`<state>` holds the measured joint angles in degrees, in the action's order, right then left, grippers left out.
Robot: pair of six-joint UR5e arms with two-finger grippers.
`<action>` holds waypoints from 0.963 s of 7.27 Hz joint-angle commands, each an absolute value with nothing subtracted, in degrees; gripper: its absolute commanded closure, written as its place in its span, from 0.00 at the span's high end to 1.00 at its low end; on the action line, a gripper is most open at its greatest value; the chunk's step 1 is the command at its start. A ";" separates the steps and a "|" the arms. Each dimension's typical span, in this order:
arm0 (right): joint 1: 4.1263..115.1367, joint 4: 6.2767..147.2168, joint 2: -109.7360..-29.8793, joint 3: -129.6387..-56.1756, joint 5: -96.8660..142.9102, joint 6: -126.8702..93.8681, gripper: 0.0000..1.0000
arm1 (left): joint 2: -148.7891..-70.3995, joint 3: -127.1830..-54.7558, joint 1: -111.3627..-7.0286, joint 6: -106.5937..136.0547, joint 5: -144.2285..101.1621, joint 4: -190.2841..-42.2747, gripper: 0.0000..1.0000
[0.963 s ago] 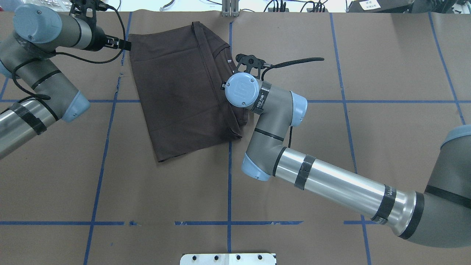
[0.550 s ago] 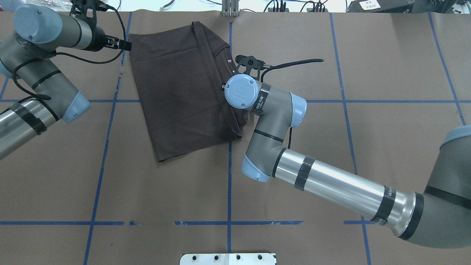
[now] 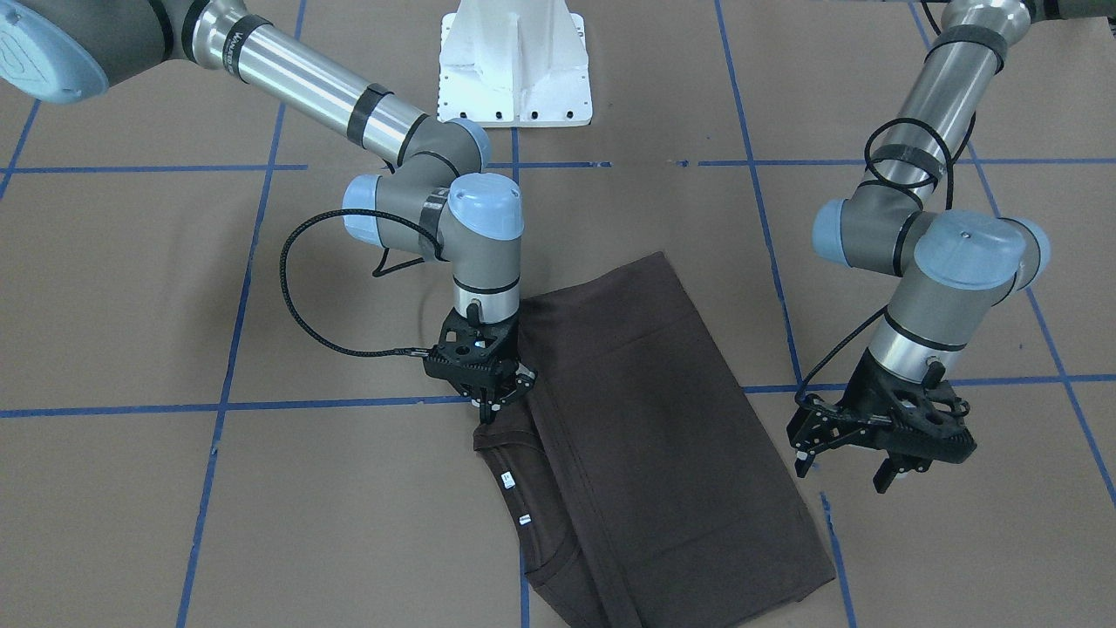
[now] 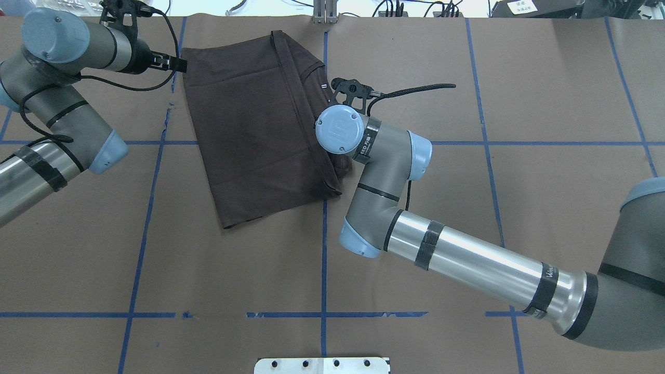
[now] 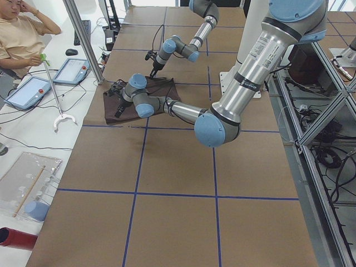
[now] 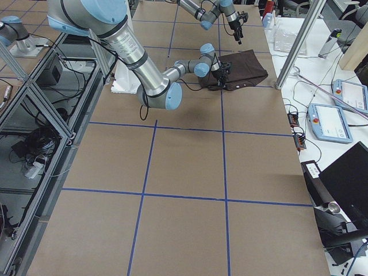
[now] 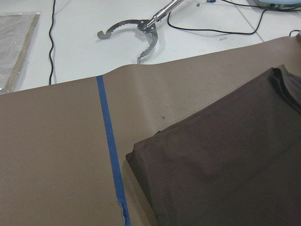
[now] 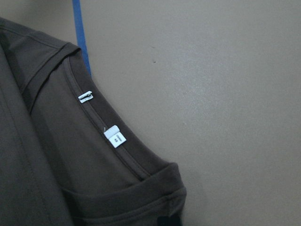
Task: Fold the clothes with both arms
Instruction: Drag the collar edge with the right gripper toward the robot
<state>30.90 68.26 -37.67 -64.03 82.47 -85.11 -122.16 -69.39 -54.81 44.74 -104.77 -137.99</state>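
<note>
Listing what I see: one dark brown T-shirt (image 4: 249,130), folded, flat by the middle of the worktop's (image 4: 467,234) far edge. Right end effector (image 3: 488,412): fingers together, pinched on the collar edge near the white neck tags (image 8: 115,136). Left end effector (image 3: 844,471): fingers apart, hovering just beside the shirt's far corner.

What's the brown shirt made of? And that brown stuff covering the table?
T-shirt: soft matte knit fabric, probably cotton; it folds limply with stitched hems. Table cover: looks like matte brown paper; its far edge curls up and it's torn beside the tape.
</note>
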 commanded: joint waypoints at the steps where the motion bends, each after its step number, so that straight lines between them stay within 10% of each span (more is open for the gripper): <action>1: 30.94 72.48 -42.67 -73.75 82.71 -85.08 0.00 | -122.17 -69.61 -54.76 45.18 -104.77 -138.08 1.00; 5: 17.97 73.21 -69.28 -104.88 75.70 -85.87 0.00 | -122.34 -69.87 -54.05 45.53 -104.85 -138.08 1.00; 7: 16.61 72.60 -76.18 -107.93 74.71 -85.87 0.00 | -122.26 -70.49 -53.53 46.14 -104.85 -137.99 1.00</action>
<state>17.79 73.01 -71.60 -105.61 75.41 -85.85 -122.31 -70.18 -53.85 45.68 -104.85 -138.06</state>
